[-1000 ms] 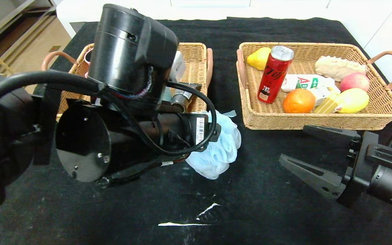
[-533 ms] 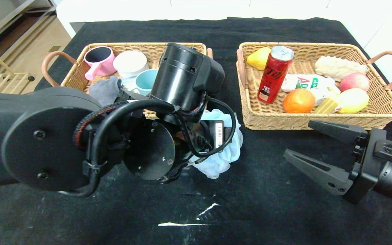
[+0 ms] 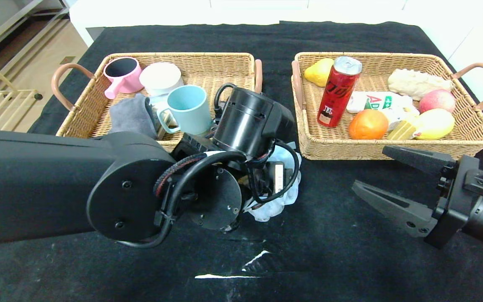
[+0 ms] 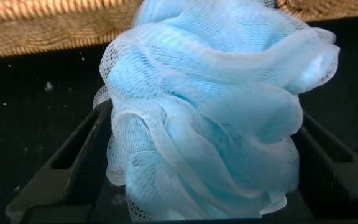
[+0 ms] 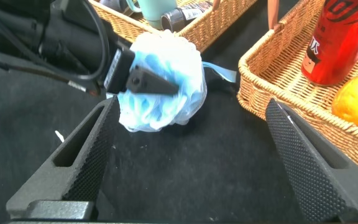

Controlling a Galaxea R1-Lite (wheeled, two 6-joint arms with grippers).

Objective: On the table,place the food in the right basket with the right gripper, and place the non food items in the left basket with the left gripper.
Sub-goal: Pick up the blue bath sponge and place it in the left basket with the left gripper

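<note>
**Desk:** Bath pouf, pale blue mesh — where does it lie?

**Photographer:** On the black table, just in front of the left basket, in the gap between the two baskets. It looks like the last loose item on the cloth. The left gripper is down around it, fingers spread wide on either side and not clamped; the mesh bulges between them.

**Desk:** And the baskets?

**Photographer:** The left one holds a pink mug, a white bowl, a light-blue mug and a grey cloth. The right basket carries a red can, an orange, an apple and other food. The right gripper waits in front of that basket with its fingers apart, holding nothing.

**Desk:** What could go wrong?

**Photographer:** My guess: the pouf is soft and springy, so a shallow squeeze might catch only loose outer folds and let it slip free on the lift. Its ribbon loop trails toward the right basket and might snag the wicker. The light-blue mug stands close to the near rim, so a low carry over that edge could knock it.
</note>
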